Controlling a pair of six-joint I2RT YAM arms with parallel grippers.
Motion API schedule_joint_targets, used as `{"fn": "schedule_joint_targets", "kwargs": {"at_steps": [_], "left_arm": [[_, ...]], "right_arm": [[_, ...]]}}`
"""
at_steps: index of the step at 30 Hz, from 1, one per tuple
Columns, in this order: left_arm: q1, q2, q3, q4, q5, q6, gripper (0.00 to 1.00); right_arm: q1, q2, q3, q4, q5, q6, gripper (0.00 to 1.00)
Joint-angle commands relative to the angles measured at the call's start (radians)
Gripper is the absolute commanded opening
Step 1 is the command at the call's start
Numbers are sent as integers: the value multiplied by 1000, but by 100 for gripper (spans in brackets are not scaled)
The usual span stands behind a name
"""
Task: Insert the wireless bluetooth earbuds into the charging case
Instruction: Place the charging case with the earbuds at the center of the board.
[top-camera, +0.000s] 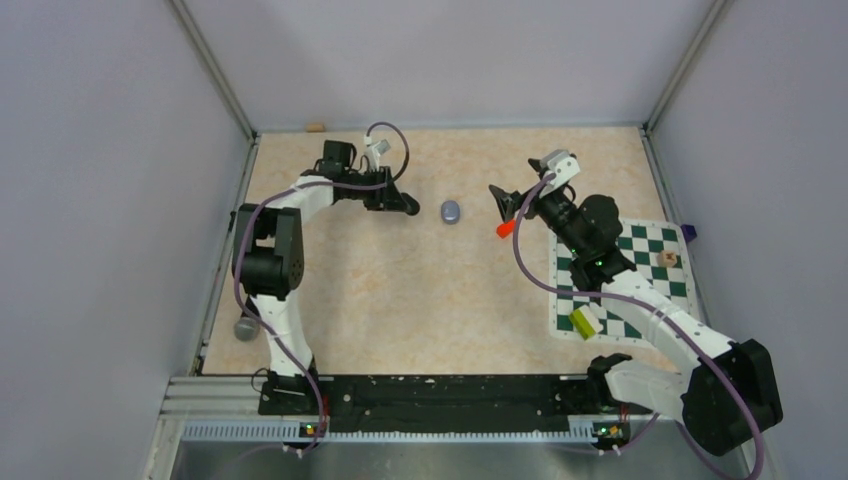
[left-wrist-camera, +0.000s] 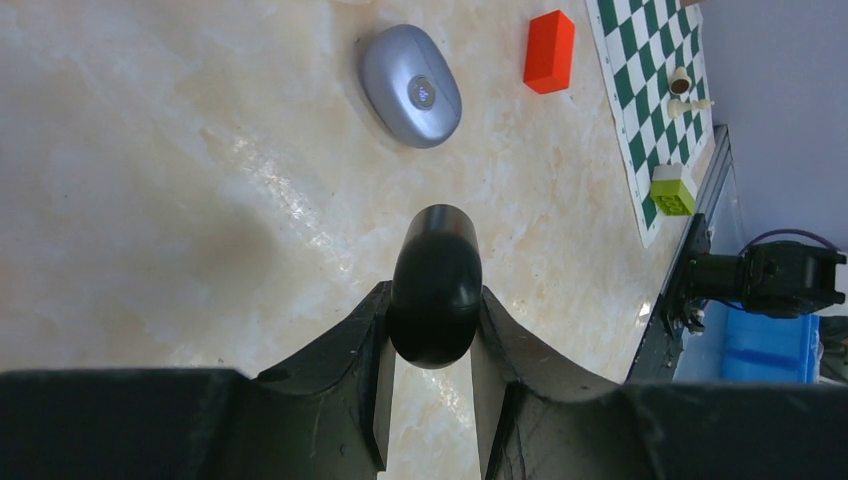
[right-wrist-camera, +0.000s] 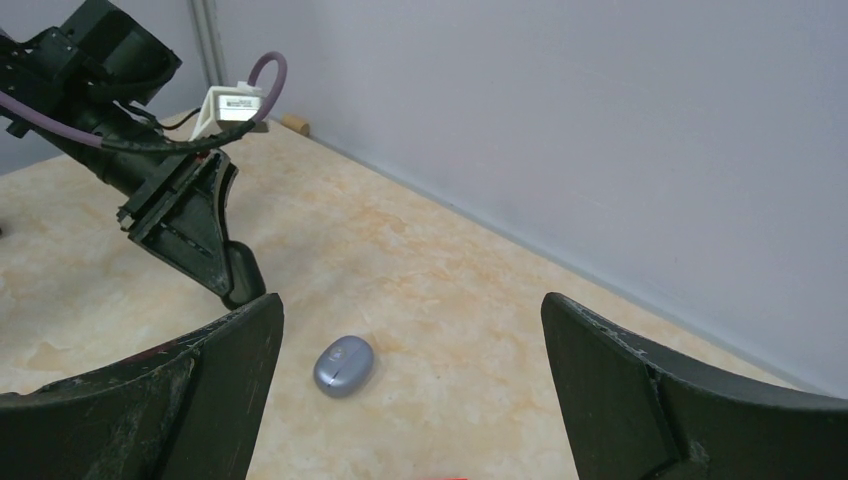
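Note:
The charging case (top-camera: 451, 212) is a lilac-grey oval pod with its lid shut, lying on the table; it also shows as the case (left-wrist-camera: 411, 85) and the case (right-wrist-camera: 343, 365). No earbuds are in view. My left gripper (left-wrist-camera: 435, 300) is shut on a glossy black egg-shaped pod (left-wrist-camera: 435, 285) with a seam round it, held above the table just left of the case. From above, the left gripper (top-camera: 408, 207) points at the case. My right gripper (right-wrist-camera: 412, 320) stands wide open with nothing between its fingers, to the right of the case at the right gripper (top-camera: 505, 205).
A red block (top-camera: 506, 228) lies just under the right gripper. A green chequered mat (top-camera: 620, 290) at the right carries a yellow-green brick (top-camera: 585, 321) and a small wooden piece (top-camera: 667, 258). A grey round thing (top-camera: 245, 328) sits at the table's left edge. Walls close in three sides.

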Motion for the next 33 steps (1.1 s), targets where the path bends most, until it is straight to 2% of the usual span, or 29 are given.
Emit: {"fn": "schedule_joint_targets", "kwargs": {"at_steps": [1,6,11,27,29,33], "left_arm": [[0,34,52,32,-49,-78,0],[1,54,36,70,-67,-158,1],[1,69,32,84,-84,-200,9],[0,126,45,66,-107,-230,9],[0,127,45,66,-110,-234,11],[0,132,49,59,-107,-235,23]], "right_arm": [[-12,-8,-5,37,-10,3,99],[-12,-4,-5,37,-19,2,99],[-12,0,-6,38,-23,3,99],[-13,0,-8,40,-21,2,99],[-13,-1,-8,41,-21,2,99],[-15,0,-8,41,-20,2,99]]}}
